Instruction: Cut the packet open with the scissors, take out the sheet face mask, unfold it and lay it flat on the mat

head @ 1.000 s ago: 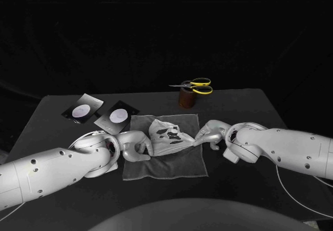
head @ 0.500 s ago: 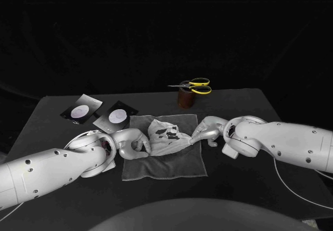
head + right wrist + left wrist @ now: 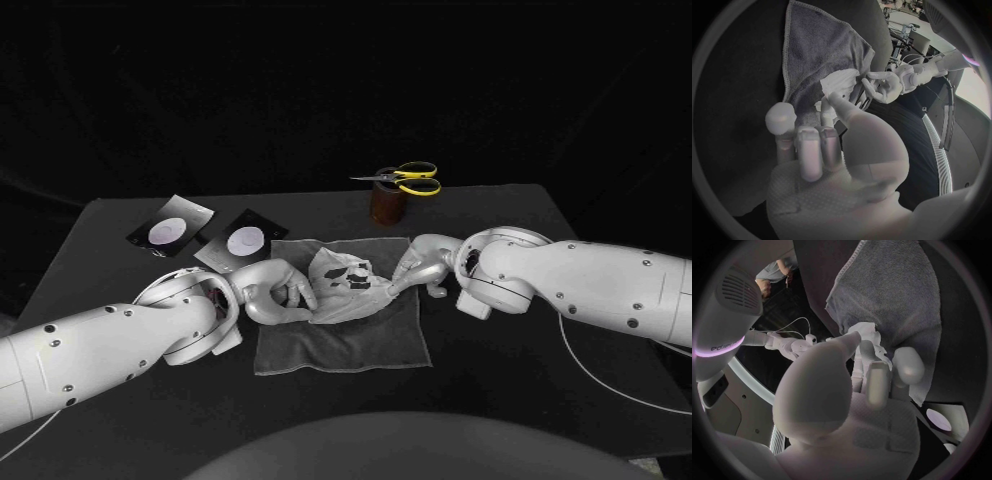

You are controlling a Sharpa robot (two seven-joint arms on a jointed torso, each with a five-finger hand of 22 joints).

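We take this for a robotics lab's staged test bench: a plain black table [image 3: 505, 215] fills the lower half of the frame, and a dark backdrop [image 3: 346, 90] closes off everything behind it.

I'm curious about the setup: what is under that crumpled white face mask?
The grey mat lies under the sheet mask, on the black table. The mat's middle is covered by the mask, so it cannot be seen.

White left arm [image 3: 101, 345] and right arm [image 3: 591, 285]: smooth rounded shells, bulbous at the wrists, small dark screws dotted along. Left hand [image 3: 274, 292] and right hand [image 3: 423, 265] are silver metallic with rounded fingertips; palms carry fine-textured patches. Thin white cable [image 3: 570, 340] loops under right arm.
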